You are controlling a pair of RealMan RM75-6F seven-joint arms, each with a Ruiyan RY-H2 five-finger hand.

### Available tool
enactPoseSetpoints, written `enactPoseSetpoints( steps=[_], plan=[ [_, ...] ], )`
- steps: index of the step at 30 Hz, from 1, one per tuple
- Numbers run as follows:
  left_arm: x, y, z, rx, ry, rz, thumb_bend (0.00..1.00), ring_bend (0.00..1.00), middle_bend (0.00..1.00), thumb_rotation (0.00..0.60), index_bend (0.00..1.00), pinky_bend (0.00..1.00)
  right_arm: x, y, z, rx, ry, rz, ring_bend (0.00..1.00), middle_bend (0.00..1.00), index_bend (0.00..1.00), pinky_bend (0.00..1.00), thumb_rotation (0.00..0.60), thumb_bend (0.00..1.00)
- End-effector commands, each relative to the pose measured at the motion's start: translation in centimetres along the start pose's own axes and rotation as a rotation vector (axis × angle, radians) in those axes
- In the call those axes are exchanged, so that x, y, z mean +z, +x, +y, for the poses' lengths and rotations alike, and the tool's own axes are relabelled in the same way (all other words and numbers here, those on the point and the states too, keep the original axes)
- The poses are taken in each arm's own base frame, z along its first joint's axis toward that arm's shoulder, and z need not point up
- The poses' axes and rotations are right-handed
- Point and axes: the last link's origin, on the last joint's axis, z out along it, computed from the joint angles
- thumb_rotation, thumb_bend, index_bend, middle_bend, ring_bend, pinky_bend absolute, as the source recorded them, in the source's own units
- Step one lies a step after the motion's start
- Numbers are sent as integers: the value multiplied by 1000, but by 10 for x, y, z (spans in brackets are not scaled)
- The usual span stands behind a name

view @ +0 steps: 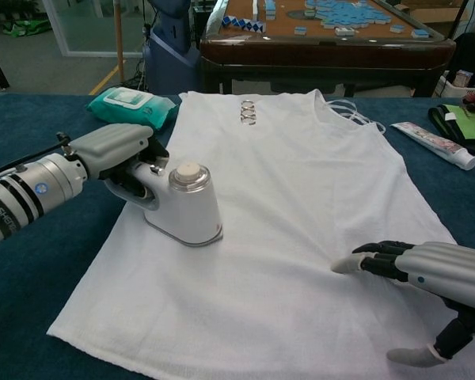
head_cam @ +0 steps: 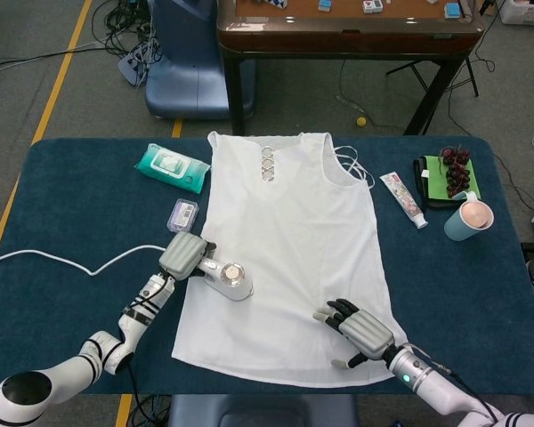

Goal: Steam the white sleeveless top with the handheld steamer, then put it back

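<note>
Lying flat on blue tabletop (head_cam: 71,205): white top (head_cam: 289,240). Left robot hand (head_cam: 183,255) grips steamer (head_cam: 227,277); right robot hand (head_cam: 360,327) open, fingertips on lower right part of the white top.

— What do you count on the surface (head_cam: 71,205)?

— I count one white top (head_cam: 289,249), one steamer (head_cam: 227,278), one wipes pack (head_cam: 172,166), one toothpaste tube (head_cam: 402,198), one small plastic case, one cup (head_cam: 470,219), one grape bunch (head_cam: 453,165) on a green and black cloth.

— Hands?

— I see two: left hand (head_cam: 185,255), right hand (head_cam: 360,329).

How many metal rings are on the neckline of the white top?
3, stacked in a short column at the neckline's centre on the white top: rings, also seen in the chest view. None seems hidden.
</note>
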Motion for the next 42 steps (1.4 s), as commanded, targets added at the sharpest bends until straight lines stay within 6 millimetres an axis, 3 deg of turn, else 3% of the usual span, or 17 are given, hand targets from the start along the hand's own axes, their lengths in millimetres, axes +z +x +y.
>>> enactPoseSetpoints(
  steps=[1, 7, 12, 32, 42],
  plan=[
    [5, 3, -5, 29, 6, 9, 246, 657, 772, 600, 874, 618, 0, 0, 0, 0, 0, 1, 0, 132, 39, 15, 460, 240],
    [4, 7, -14, 38, 22, 29, 246, 657, 772, 600, 874, 618, 0, 0, 0, 0, 3, 3, 0, 132, 39, 15, 462, 240],
    [-2, 3, -7, 18, -11, 22, 246, 656, 772, 600, 874, 618, 1, 0, -1, 1, 8, 1, 0, 132, 39, 15, 460, 240],
    [-34, -1, 66, -20, -254, -34, 246, 651, 770, 600, 874, 618, -2, -2, -3, 3, 11, -1, 0, 132, 39, 16, 459, 240],
    [-36, -1, 51, 10, -200, -64, 246, 649, 768, 600, 874, 618, -3, 0, -2, 1, 12, 10, 0, 132, 39, 15, 459, 240]
  ],
)
